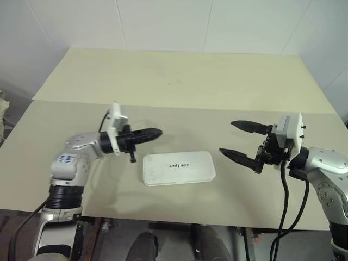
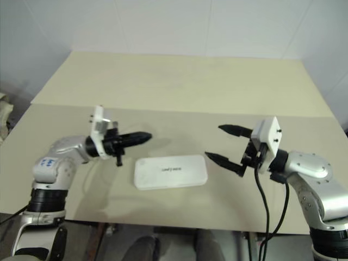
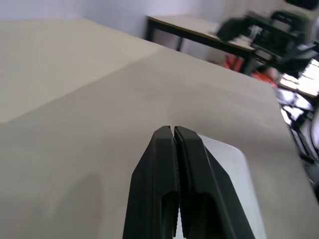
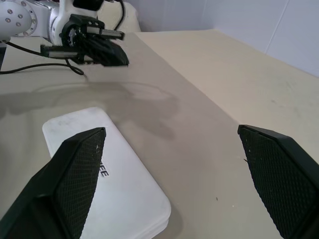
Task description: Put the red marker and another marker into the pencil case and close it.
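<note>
The white pencil case (image 1: pixel 178 167) lies flat and closed on the table, its "UNITREE" lid facing up. The red marker and the other marker are out of view. My left gripper (image 1: pixel 157 132) hovers just above and to the left of the case's far left corner, pointing level toward the right, its fingers (image 3: pixel 164 164) pressed together with nothing between them. My right gripper (image 1: pixel 227 137) hangs to the right of the case with its fingers (image 4: pixel 79 169) spread wide and empty. In the right wrist view the case (image 4: pixel 109 179) lies near one finger, with the left gripper (image 4: pixel 117 57) beyond it.
The beige table (image 1: pixel 190 81) has a seam running across it behind both grippers, and its far half is bare. The near edge runs just in front of the case. Another table and clutter (image 3: pixel 279 45) stand beyond the tabletop in the left wrist view.
</note>
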Tool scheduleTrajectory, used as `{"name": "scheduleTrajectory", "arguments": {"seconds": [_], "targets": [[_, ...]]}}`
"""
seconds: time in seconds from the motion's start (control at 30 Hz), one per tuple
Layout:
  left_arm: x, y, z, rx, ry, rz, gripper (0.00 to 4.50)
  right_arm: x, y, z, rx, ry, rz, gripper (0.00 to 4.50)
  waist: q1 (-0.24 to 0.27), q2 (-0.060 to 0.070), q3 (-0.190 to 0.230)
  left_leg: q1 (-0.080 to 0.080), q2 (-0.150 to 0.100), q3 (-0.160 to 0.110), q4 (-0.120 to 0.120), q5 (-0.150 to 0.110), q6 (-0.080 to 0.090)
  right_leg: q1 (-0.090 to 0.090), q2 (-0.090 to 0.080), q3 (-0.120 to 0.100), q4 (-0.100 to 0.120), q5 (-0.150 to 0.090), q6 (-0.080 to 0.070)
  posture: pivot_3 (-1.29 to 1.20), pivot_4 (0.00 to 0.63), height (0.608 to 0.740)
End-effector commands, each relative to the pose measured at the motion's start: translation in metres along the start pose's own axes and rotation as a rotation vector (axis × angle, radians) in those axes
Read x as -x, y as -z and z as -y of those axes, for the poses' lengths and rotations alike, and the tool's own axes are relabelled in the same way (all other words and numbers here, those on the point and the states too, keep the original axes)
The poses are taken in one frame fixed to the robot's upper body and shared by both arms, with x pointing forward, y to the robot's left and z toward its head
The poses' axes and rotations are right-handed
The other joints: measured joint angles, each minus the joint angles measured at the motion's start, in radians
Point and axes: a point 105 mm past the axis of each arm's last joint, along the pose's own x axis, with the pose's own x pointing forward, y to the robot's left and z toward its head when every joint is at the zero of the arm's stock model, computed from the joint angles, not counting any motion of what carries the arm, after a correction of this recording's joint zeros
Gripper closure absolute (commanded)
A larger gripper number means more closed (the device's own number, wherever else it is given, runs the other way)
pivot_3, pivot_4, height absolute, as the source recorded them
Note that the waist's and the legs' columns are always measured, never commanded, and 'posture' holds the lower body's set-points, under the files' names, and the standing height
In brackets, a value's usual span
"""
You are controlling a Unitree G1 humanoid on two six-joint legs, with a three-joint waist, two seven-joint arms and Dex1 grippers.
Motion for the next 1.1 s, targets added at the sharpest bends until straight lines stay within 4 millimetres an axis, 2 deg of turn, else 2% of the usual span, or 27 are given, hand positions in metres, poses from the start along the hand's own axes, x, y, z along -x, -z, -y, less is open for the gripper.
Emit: {"name": "scheduleTrajectory", "arguments": {"seconds": [0.03,0.1,0.2,0.3,0.57,0.8,1.0,1.1], "targets": [[0.025,-0.01,-0.007,-0.043,-0.059,0.041,4.47,0.007,-0.004,0.008,0.049,0.02,0.001,0.0,0.0,0.0,0.0,0.0,0.0,0.0,0.0,0.0,0.0,0.0,0.0,0.0,-0.001,0.0,0.0,0.0,0.15,0.74],[0.035,-0.006,-0.006,-0.062,-0.071,0.023,4.47,0.011,-0.001,0.013,0.049,0.042,-0.008,0.0,0.001,0.0,0.0,0.0,0.0,0.0,0.0,0.0,0.0,0.0,0.0,0.0,-0.001,0.0,0.0,0.0,0.15,0.74],[0.059,-0.004,-0.007,-0.096,-0.108,0.005,3.87,0.018,0.007,0.016,0.062,0.074,-0.04,0.0,0.003,0.0,0.0,-0.001,0.0,0.0,-0.001,0.0,-0.001,0.0,-0.001,0.0,-0.003,0.0,0.0,0.0,0.15,0.74],[0.065,-0.003,-0.007,-0.133,-0.11,-0.01,2.86,0.023,0.009,0.019,0.075,0.102,-0.046,0.0,0.011,0.0,0.0,-0.001,0.0,0.0,-0.002,-0.001,-0.001,-0.001,-0.001,-0.001,-0.004,0.0,0.0,0.0,0.15,0.74],[0.048,-0.006,-0.006,-0.182,-0.057,-0.005,0.17,0.038,0.013,0.02,0.1,0.125,-0.079,0.0,0.013,0.0,0.0,-0.002,0.0,0.0,-0.002,-0.001,-0.001,0.0,-0.001,-0.001,-0.004,0.0,0.0,0.0,0.15,0.74],[0.028,-0.008,0.001,-0.2,0.033,-0.02,0.08,0.045,0.015,0.016,0.098,0.1,-0.108,0.0,0.01,0.0,0.0,-0.001,0.0,0.001,-0.002,-0.001,-0.001,0.0,-0.001,0.0,-0.003,0.0,0.0,0.0,0.15,0.74],[0.026,-0.01,0.003,-0.227,0.035,-0.04,0.08,0.047,0.02,0.012,0.091,0.095,-0.117,0.0,0.01,0.0,0.0,-0.001,0.0,0.001,-0.002,-0.001,-0.001,0.0,0.0,0.0,-0.004,0.0,0.0,0.0,0.15,0.74],[0.026,-0.012,0.006,-0.22,0.032,-0.042,0.08,0.048,0.019,0.017,0.096,0.103,-0.117,0.0,0.01,0.0,0.0,-0.001,0.0,0.001,-0.002,-0.001,-0.001,-0.001,-0.001,0.0,-0.004,0.0,0.0,0.0,0.15,0.74]]}}
